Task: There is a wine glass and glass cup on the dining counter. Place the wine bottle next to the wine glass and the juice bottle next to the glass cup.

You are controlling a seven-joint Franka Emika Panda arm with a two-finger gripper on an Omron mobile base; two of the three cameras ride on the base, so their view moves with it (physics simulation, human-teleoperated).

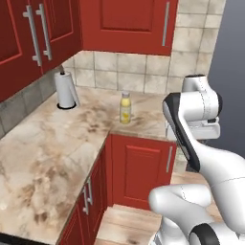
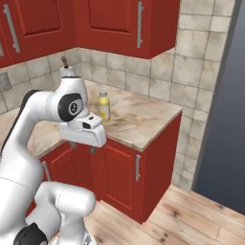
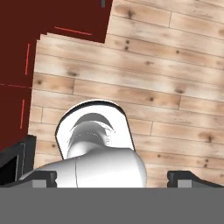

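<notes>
From the left base view I have the juice bottle (image 1: pixel 125 108) standing upright on the table (image 1: pixel 52 143), close to its inner corner edge above the red cabinet door (image 1: pixel 141 170), well apart from the paper towel roll (image 1: pixel 65 90) back by the tiled wall. The arm is folded up at the right, hand well short of the bottle. I judge the step in hand to be reaching for that bottle: I would swing the hand over the table edge, come in level at the body below the cap, and close only once it sits between the fingers.

From the right base view the same bottle (image 2: pixel 104 105) sits behind the hand; the claw (image 2: pixel 82 147) points down in front of the cabinet, off the table. The table's outer corner ends at the right, with wooden floor (image 2: pixel 182 210) below.

In the hand view the fingertips (image 3: pixel 183 179) stand wide apart, holding nothing, above floor planks (image 3: pixel 175 78).
</notes>
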